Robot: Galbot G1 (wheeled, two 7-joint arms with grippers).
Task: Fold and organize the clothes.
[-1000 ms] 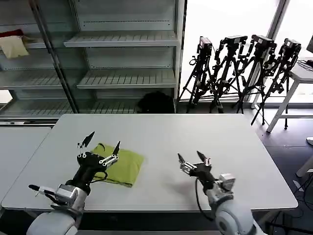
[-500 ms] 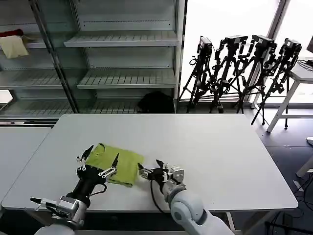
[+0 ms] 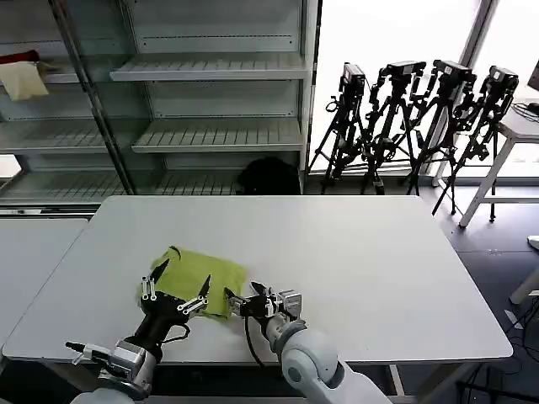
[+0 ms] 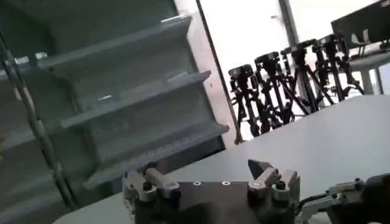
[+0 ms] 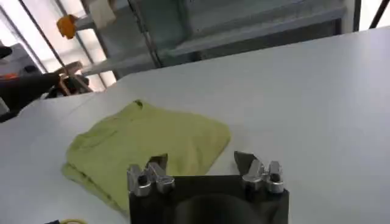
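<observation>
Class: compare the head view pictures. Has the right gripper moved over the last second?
Yes. The right gripper has swept leftward across the white table, ending open at the near right edge of the folded T-shirt.

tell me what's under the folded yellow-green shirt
The folded T-shirt lies flat on the white table, with bare tabletop showing all round it. Anything between its layers is covered. Both pincers, left and right, are open at its near edge.
</observation>
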